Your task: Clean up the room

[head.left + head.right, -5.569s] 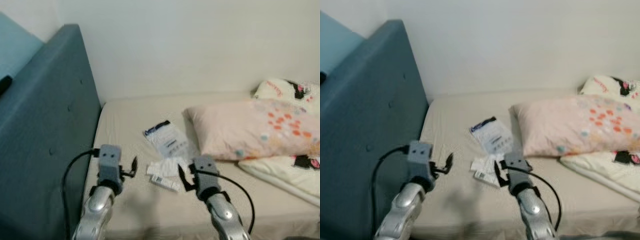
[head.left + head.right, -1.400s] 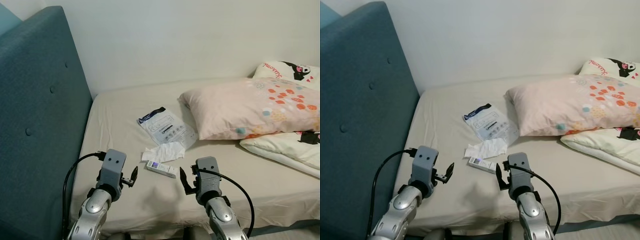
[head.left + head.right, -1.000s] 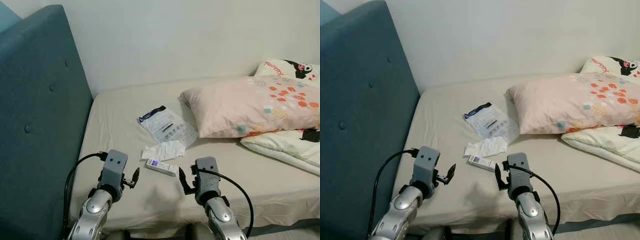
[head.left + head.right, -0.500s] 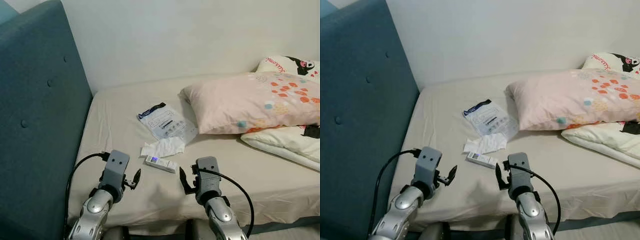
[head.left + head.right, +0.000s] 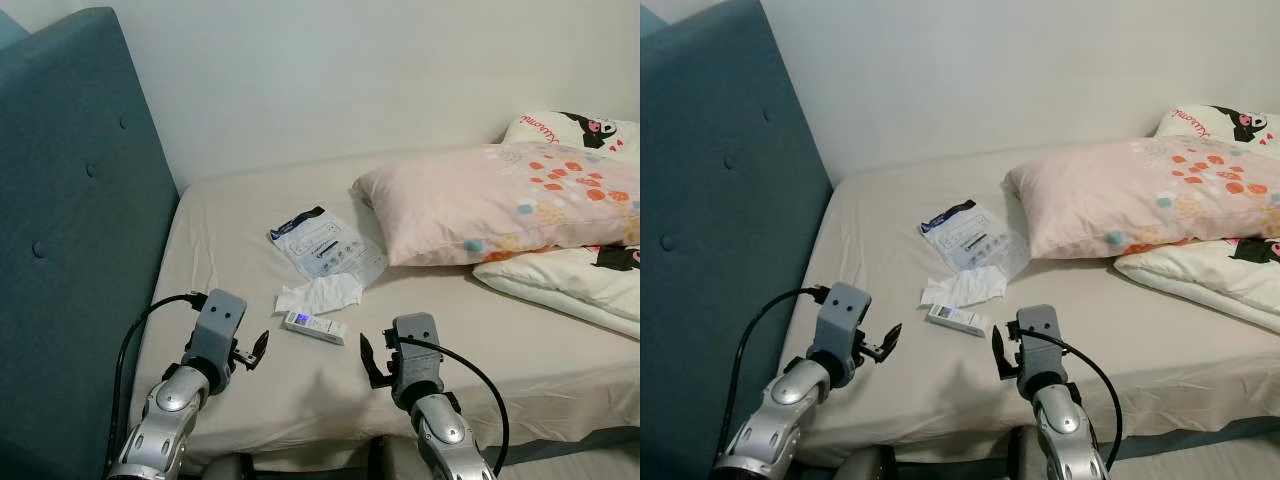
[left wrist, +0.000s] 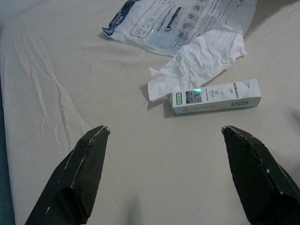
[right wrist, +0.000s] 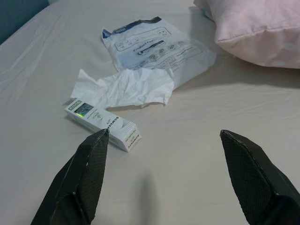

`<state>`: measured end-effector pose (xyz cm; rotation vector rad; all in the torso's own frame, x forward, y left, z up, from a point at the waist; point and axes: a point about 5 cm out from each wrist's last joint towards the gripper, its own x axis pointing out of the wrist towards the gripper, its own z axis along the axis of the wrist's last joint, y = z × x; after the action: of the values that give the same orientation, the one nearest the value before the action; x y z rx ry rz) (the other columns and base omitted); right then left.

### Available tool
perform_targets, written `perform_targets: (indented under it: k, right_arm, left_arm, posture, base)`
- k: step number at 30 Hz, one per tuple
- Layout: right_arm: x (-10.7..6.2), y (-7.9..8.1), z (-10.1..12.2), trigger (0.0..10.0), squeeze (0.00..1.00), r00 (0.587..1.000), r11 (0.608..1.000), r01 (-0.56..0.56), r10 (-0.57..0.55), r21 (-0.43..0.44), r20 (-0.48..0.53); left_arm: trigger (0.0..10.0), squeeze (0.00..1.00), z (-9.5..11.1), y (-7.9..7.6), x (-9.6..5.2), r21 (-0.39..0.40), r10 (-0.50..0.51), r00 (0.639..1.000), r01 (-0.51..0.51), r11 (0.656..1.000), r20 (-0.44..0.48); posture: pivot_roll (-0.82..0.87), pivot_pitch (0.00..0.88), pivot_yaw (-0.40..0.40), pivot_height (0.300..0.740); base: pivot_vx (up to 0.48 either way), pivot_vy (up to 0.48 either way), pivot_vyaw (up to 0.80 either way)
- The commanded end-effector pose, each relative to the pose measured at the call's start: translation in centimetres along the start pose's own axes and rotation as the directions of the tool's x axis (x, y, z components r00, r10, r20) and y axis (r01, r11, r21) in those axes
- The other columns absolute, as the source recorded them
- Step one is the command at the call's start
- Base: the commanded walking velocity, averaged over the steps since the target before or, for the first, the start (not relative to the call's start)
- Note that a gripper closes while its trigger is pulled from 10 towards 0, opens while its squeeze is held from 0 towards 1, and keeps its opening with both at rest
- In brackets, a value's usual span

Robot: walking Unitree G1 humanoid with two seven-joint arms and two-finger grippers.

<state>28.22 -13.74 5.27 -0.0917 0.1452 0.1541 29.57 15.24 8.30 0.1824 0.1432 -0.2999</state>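
1. Approach step — left gripper [image 5: 250,352] and right gripper [image 5: 368,362] hover over the bed [image 5: 230,230], jaws spread, empty.
2. Small box [image 5: 314,327] lies between them, beside the crumpled tissue [image 5: 320,294] and plastic mailer bag [image 5: 325,246] — next, probably reach forward and close on it.

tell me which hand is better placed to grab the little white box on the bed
Either could, but slightly the right hand: the small white box lies just ahead of it and a little to its inner side. The left hand sits about as far off. Both hands are open and hold nothing.
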Motion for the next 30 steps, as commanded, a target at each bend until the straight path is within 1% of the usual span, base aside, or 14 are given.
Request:
perform_targets:
  k: [1, 3, 7, 9, 11, 15, 17, 18, 19, 20, 21, 24, 27, 30]
  right_arm:
    - [0.0, 0.2, -0.3, 10.0, 0.00, 1.000, 1.000, -0.007, 0.007, -0.021, -0.026]
    - [0.1, 0.2, -0.5, 10.0, 0.00, 0.999, 0.999, -0.009, 0.007, -0.033, -0.039]
    - [1.0, -0.3, -0.9, 10.0, 0.00, 0.996, 0.997, 0.003, -0.011, -0.082, -0.092]
    - [2.4, -1.0, 0.0, 10.0, 0.00, 0.996, 0.994, 0.006, -0.015, -0.106, -0.087]
    - [2.4, -1.0, 0.0, 10.0, 0.00, 0.996, 0.994, 0.006, -0.015, -0.106, -0.087]
    - [5.1, -2.6, 2.3, 10.0, 0.00, 0.996, 0.984, -0.012, -0.003, -0.177, -0.085]
    - [5.1, -2.6, 2.3, 10.0, 0.00, 0.996, 0.984, -0.012, -0.003, -0.177, -0.085]
    - [5.6, -2.8, 2.8, 10.0, 0.05, 0.996, 0.982, -0.022, 0.006, -0.188, -0.087]
    - [5.6, -2.8, 2.8, 10.0, 0.05, 0.996, 0.982, -0.022, 0.006, -0.188, -0.087]
    - [6.0, -2.9, 3.4, 10.0, 0.72, 0.997, 0.980, -0.034, 0.018, -0.196, -0.081]
    - [6.5, -2.9, 4.0, 10.0, 1.00, 0.996, 0.977, -0.047, 0.030, -0.207, -0.081]
    - [6.7, -2.9, 4.3, 10.0, 1.00, 0.996, 0.975, -0.055, 0.039, -0.214, -0.080]
    - [7.2, -2.7, 5.0, 10.0, 1.00, 0.994, 0.973, -0.086, 0.070, -0.213, -0.081]
    - [7.4, -2.6, 5.2, 10.0, 1.00, 0.993, 0.972, -0.097, 0.081, -0.213, -0.083]
  left_arm:
    - [10.0, 0.00, -0.7, 0.2, -0.1, -0.022, 0.003, 0.999, -0.004, 1.000, -0.040]
    - [10.0, 0.00, -0.7, 0.2, -0.1, -0.040, 0.000, 0.999, -0.001, 0.999, -0.043]
    - [10.0, 0.00, -0.9, 0.1, 0.6, -0.074, -0.023, 0.994, 0.015, 0.997, -0.110]
    - [10.0, 0.00, -0.8, 0.2, 1.2, -0.056, -0.033, 0.989, 0.025, 0.998, -0.141]
    - [10.0, 0.00, -0.8, 0.2, 1.2, -0.056, -0.033, 0.989, 0.025, 0.998, -0.141]
    - [10.0, 0.00, 0.4, 0.7, 2.3, -0.012, -0.023, 0.990, 0.022, 1.000, -0.142]
    - [10.0, 0.00, 0.4, 0.7, 2.3, -0.012, -0.023, 0.990, 0.022, 1.000, -0.142]
    - [10.0, 0.00, 0.8, 0.9, 2.4, -0.010, -0.025, 0.990, 0.024, 1.000, -0.138]
    - [10.0, 0.00, 0.8, 0.9, 2.4, -0.010, -0.025, 0.990, 0.024, 1.000, -0.138]
    - [10.0, 0.00, 1.1, 1.1, 2.4, -0.008, -0.029, 0.991, 0.028, 1.000, -0.134]
    - [10.0, 0.00, 1.4, 1.4, 2.3, -0.018, -0.029, 0.991, 0.027, 0.999, -0.133]
    - [10.0, 0.00, 1.6, 1.6, 2.1, -0.026, -0.030, 0.991, 0.027, 0.999, -0.133]
    - [10.0, 0.00, 1.9, 2.0, 1.5, -0.038, -0.026, 0.990, 0.021, 0.999, -0.138]
    - [10.0, 0.00, 2.0, 2.0, 1.1, -0.041, -0.025, 0.990, 0.019, 0.999, -0.139]
  posture:
    - [0.01, 0.097, 0.015, 0.603]
    - [0.01, 0.097, 0.015, 0.603]
    - [0.02, 0.103, 0.014, 0.603]
    - [0.02, 0.135, 0.010, 0.603]
    - [0.02, 0.135, 0.010, 0.603]
    - [0.04, 0.219, -0.005, 0.603]
    - [0.04, 0.219, -0.005, 0.603]
    - [0.05, 0.254, -0.009, 0.603]
    - [0.05, 0.254, -0.009, 0.603]
    - [0.06, 0.286, -0.011, 0.603]
    - [0.07, 0.312, -0.011, 0.603]
    - [0.07, 0.322, -0.012, 0.603]
    - [0.10, 0.383, -0.016, 0.603]
    - [0.11, 0.390, -0.017, 0.603]
  base:
    - [0.000, 0.000, 0.00]
    - [0.000, 0.000, 0.00]
    - [0.000, 0.000, 0.00]
    - [0.000, 0.000, 0.00]
    - [0.000, 0.000, 0.00]
    - [0.000, 0.000, 0.00]
    - [0.000, 0.000, 0.00]
    - [0.000, 0.000, 0.00]
    - [0.000, 0.000, 0.00]
    - [0.000, 0.000, 0.00]
    - [0.000, 0.000, 0.00]
    - [0.000, 0.000, 0.00]
    - [0.000, 0.000, 0.00]
    - [0.000, 0.000, 0.00]
